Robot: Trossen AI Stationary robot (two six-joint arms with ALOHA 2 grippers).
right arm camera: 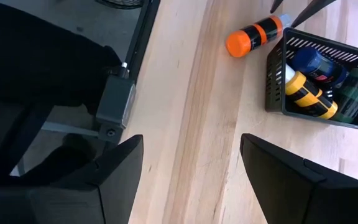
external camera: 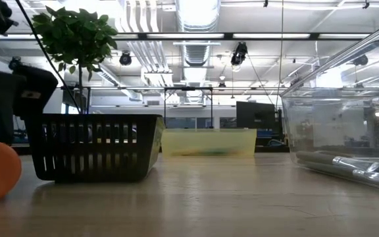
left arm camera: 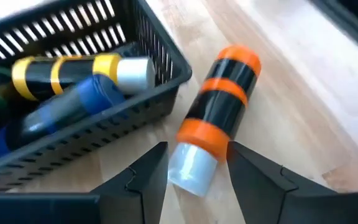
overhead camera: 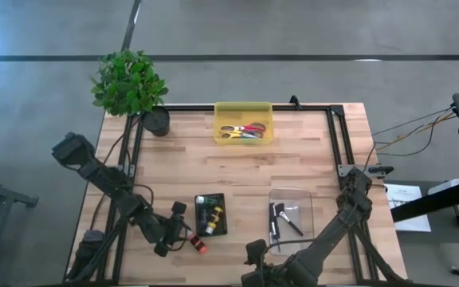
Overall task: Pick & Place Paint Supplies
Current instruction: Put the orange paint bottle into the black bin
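An orange-and-black paint tube (left arm camera: 224, 102) with a white cap lies on the wooden table just beside the black basket (left arm camera: 145, 93), near the table's front edge (overhead camera: 198, 244). My left gripper (left arm camera: 196, 152) is part open around its cap end. Inside the basket lie a yellow-banded tube (left arm camera: 67, 71) and a blue one (left arm camera: 79, 102). Dark-handled brushes (overhead camera: 284, 219) lie in a clear box (overhead camera: 292, 209). My right gripper (right arm camera: 191, 155) hangs open above the table's near edge, right of the basket, with nothing between its fingers. My left gripper has the tube's white cap end (left arm camera: 190, 167) between its two fingers, one on each side. The fingers slant down from the table's left and lie along the tube, which points away from them. The tube lies flat on the table.
A yellow bin (overhead camera: 243, 123) holding scissors stands at the table's far middle, and a potted plant (overhead camera: 130, 84) at the far left corner. A black metal frame (overhead camera: 337, 135) runs along the table's edges. Bare wood lies between bin, basket and box.
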